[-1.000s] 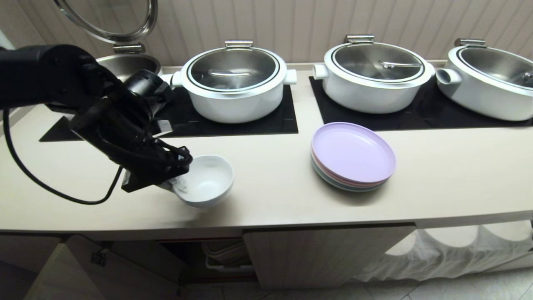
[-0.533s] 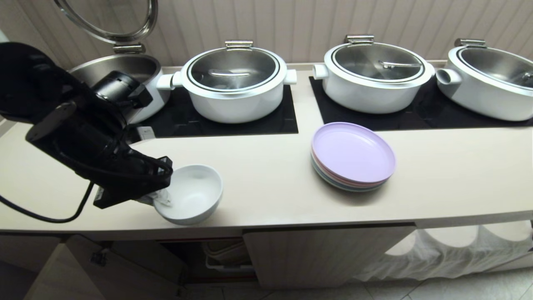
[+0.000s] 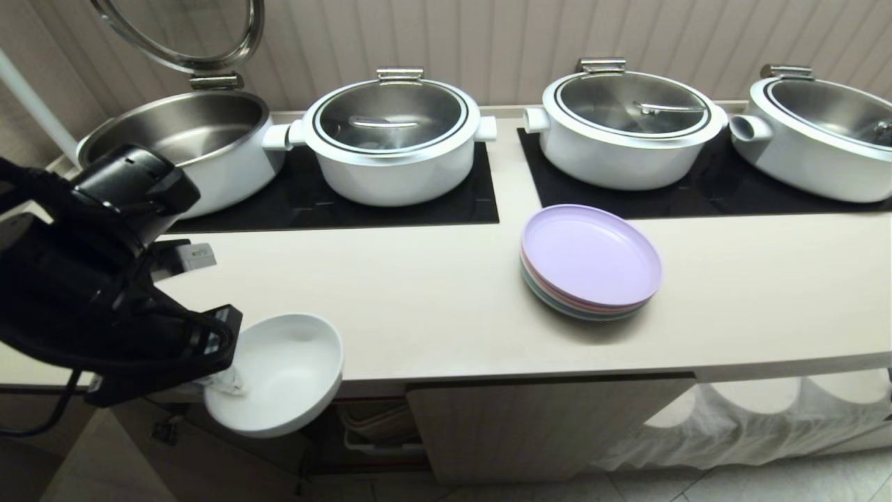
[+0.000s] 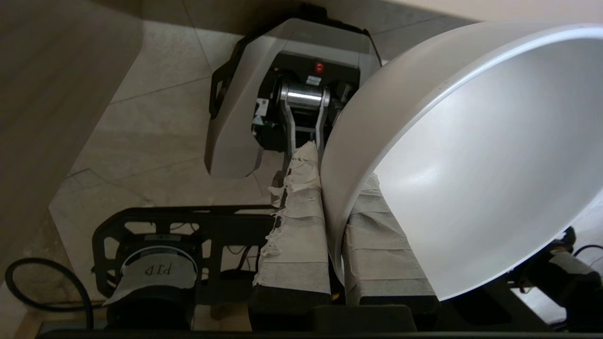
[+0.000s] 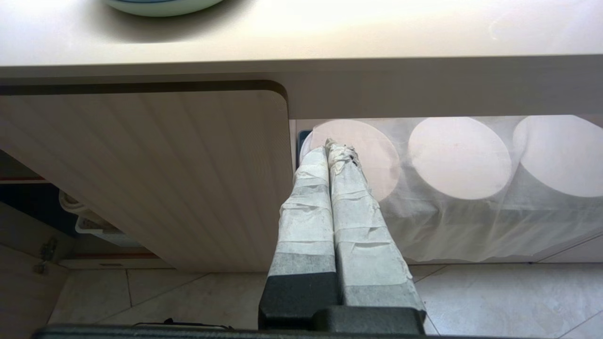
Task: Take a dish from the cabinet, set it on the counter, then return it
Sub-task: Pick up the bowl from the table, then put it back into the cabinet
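The dish (image 3: pixel 279 373), a plain white bowl, hangs tilted just past the front edge of the cream counter (image 3: pixel 446 293), above the open left part of the cabinet (image 3: pixel 362 425). My left gripper (image 3: pixel 226 380) is shut on its near rim. In the left wrist view the taped fingers (image 4: pixel 297 212) pinch the dish's wall (image 4: pixel 471 165), one inside and one outside, around the left gripper's middle (image 4: pixel 338 167). My right gripper (image 5: pixel 332 148) is parked below the counter edge, shut and empty, in front of the fluted cabinet door (image 5: pixel 165 174).
A stack of pastel plates (image 3: pixel 591 261) sits on the counter to the right. Three lidded white pots (image 3: pixel 394 139) (image 3: pixel 624 125) (image 3: pixel 822 132) and one open pot (image 3: pixel 188 150) stand on the black hobs behind. An open cabinet door (image 3: pixel 104 453) hangs at lower left. The robot's base (image 4: pixel 282 94) lies beneath the dish.
My left arm has drawn back towards the front left, carrying the dish from above the counter to beyond its front edge. The grip has stayed the same.
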Available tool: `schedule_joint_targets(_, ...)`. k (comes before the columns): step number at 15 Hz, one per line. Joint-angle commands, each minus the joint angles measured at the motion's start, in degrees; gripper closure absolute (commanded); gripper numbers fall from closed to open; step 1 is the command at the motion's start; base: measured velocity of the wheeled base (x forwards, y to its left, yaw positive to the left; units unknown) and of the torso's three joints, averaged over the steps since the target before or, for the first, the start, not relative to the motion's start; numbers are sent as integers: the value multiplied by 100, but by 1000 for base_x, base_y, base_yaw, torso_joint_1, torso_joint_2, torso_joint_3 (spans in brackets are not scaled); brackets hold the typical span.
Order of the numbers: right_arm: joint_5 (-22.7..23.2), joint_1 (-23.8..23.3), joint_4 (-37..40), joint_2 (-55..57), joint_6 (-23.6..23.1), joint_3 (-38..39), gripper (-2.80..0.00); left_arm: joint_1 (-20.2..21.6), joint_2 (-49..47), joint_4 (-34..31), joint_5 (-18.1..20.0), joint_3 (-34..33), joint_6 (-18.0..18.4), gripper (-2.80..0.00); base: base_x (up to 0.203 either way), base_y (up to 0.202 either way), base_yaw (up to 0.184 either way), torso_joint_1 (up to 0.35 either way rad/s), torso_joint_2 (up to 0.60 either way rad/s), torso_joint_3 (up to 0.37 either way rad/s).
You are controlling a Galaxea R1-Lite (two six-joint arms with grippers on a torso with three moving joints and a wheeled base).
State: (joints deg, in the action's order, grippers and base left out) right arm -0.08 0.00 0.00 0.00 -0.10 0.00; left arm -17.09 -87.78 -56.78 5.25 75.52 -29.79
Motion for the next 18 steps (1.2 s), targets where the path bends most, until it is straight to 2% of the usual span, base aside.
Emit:
schedule_joint_targets(1,0,6,0,0,1,0,0,-5,348,-26,-7,-327,-10,0,0,0,0,0,0,0)
schedule_joint_targets(6,0,0,0,0,1,0,0,-5,1024,35,15,-1042,-13,0,0,0,0,0,0,0)
schedule_joint_targets(10,0,0,0,0,1,0,0,-23,1647,203,9,-1904,3,0,0,0,0,0,0,0)
schedule_joint_targets(13,0,0,0,0,1,0,0,-172,2132,278,-6,-2425,-4,0,0,0,0,0,0,0)
schedule_joint_targets(15,0,1,0,0,1,0,0,-312,2361,282,-7,-2645,-25,0,0,0,0,0,0,0)
schedule_joint_targets(18,0,0,0,0,1,0,0,-312,2564,249,-15,-2768,-35,0,0,0,0,0,0,0)
